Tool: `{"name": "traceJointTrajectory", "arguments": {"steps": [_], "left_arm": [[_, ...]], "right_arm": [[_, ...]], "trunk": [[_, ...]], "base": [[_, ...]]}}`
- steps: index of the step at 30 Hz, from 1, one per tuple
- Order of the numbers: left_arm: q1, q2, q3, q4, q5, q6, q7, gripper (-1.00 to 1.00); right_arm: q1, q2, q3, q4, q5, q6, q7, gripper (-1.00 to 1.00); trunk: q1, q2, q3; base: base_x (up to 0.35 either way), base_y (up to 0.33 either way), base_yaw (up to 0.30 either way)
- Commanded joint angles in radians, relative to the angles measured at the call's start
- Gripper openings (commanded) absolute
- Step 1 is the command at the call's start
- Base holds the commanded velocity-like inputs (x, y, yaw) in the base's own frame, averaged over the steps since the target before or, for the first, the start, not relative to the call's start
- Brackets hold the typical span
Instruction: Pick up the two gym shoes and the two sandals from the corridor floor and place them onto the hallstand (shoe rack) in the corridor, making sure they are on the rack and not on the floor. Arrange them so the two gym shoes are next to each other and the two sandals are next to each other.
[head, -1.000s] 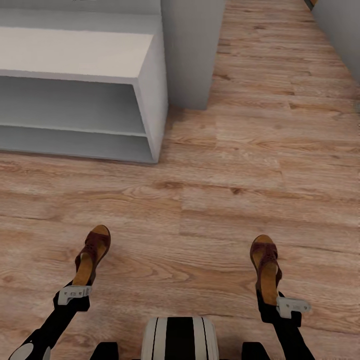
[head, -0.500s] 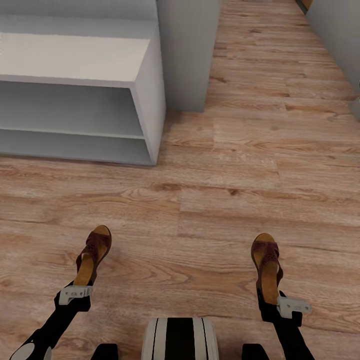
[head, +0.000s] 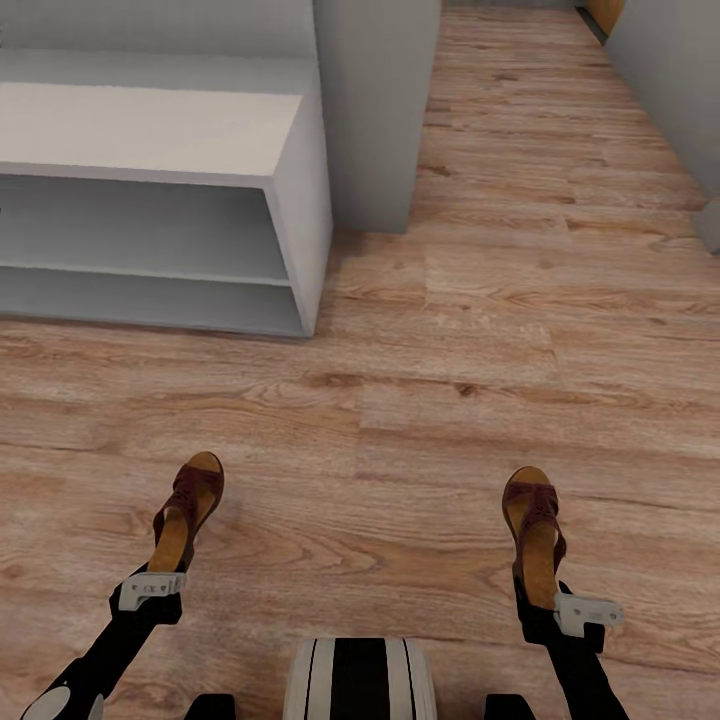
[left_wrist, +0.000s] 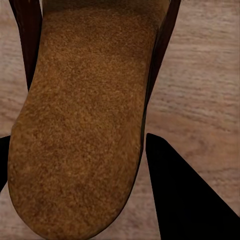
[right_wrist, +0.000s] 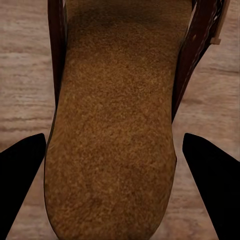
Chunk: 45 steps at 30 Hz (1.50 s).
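From the head camera I've got a sandal in each hand: the left gripper (head: 152, 572) has the heel of the left sandal (head: 186, 510), and the right gripper (head: 548, 598) has the heel of the right sandal (head: 532, 535), toes pointing away from me. Both hang over the floor (head: 480, 340), well apart from each other. The shoe rack (head: 150, 130) sits ahead and to my left, its flat top and two tiers bare as far as I can see; no sneakers in sight.

Left wrist camera: the tan footbed (left_wrist: 85, 125) runs straight out between the fingers (left_wrist: 185, 195), dark strap edges at the far end. The jaws are closed in on the sole's sides, one finger hard against it.

Right wrist camera: the same, footbed (right_wrist: 117, 125) centred, though the fingers (right_wrist: 210, 175) stand a little off the sole here, so I can't swear how firm that grip is.

My plan: swing the base left to face the rack square, keep both sandals level, then bring them in side by side on one surface. The risk I see is a toe catching the rack's end panel, so I'd go in high and lower gently.
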Motion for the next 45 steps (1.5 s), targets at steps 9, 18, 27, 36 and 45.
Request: {"name": "traceJointTrajectory", "arguments": {"steps": [9, 18, 27, 36, 45], "left_arm": [[-0.001, 0.001, -0.010, 0.024, -0.004, -0.001, 0.000, -1.00], [-0.002, 0.000, -0.013, 0.030, -0.005, -0.001, 0.001, -1.00], [-0.002, 0.000, -0.015, 0.035, -0.004, -0.002, 0.000, -1.00], [-0.002, 0.000, -0.016, 0.037, -0.003, -0.002, 0.000, -1.00], [-0.003, 0.000, -0.016, 0.038, -0.003, -0.002, 0.001, -1.00]], "right_arm": [[0.000, 0.000, 0.000, 0.000, -0.001, 0.000, 0.002, -1.00], [0.000, 0.000, 0.001, 0.000, 0.000, 0.000, 0.003, -1.00], [0.000, 0.000, 0.001, 0.000, 0.000, 0.000, 0.003, -1.00], [0.000, 0.000, 0.002, 0.001, 0.000, 0.000, 0.003, -1.00], [0.000, 0.000, 0.003, 0.001, 0.001, 0.000, 0.003, -1.00]], "trunk": [[0.000, 0.000, 0.014], [0.000, 0.000, 0.022], [0.000, 0.000, 0.023], [0.000, 0.000, 0.023], [0.000, 0.000, 0.030]], "base": [[0.000, 0.000, 0.000], [0.000, 0.120, 0.000], [0.000, 0.200, 0.000], [0.000, 0.061, 0.000], [0.000, 0.214, 0.000]]}}
